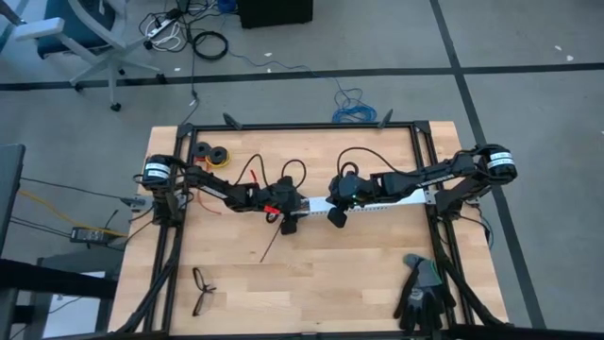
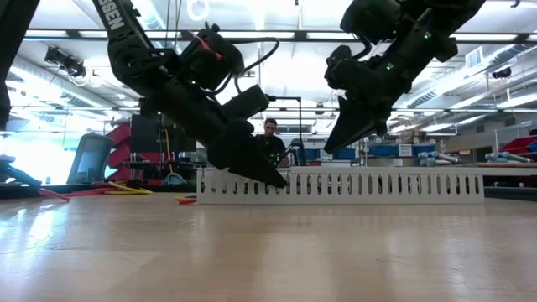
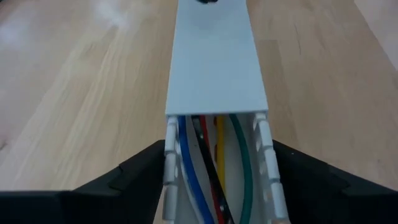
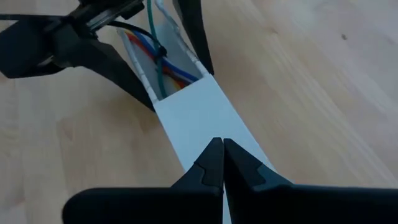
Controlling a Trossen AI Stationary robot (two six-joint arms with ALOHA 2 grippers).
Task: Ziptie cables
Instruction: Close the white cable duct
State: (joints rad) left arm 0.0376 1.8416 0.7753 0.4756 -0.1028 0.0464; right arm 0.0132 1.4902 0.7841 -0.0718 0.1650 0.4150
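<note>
A long white slotted duct (image 1: 377, 204) lies flat across the table's middle, and a white cover (image 3: 214, 56) lies on most of its length. In the duct's uncovered left end lie the cables (image 3: 208, 168): blue, red, black, yellow, green and white wires. A thin black band (image 4: 160, 51) crosses them; it may be a ziptie. My left gripper (image 3: 217, 180) is open, with one finger outside each slotted wall of that end. My right gripper (image 4: 222, 163) is shut and hangs above the cover, clear of it in the low view (image 2: 331, 149). My left gripper comes at the duct's open left end slanting down from the table's left, along the duct. Its fingers (image 3: 140, 177) stand close against the outer sides of the slotted walls (image 3: 169, 162); I cannot tell whether they touch them. The duct rests flat on the table.
Loose red wires (image 1: 260, 175) lie on the table behind the left arm. A thin dark strip (image 1: 269, 246) lies in front of it. Two tape rolls (image 1: 212, 154) sit at the far left, black eyeglasses (image 1: 203, 290) at the near left, and dark gloves (image 1: 423, 288) at the near right.
</note>
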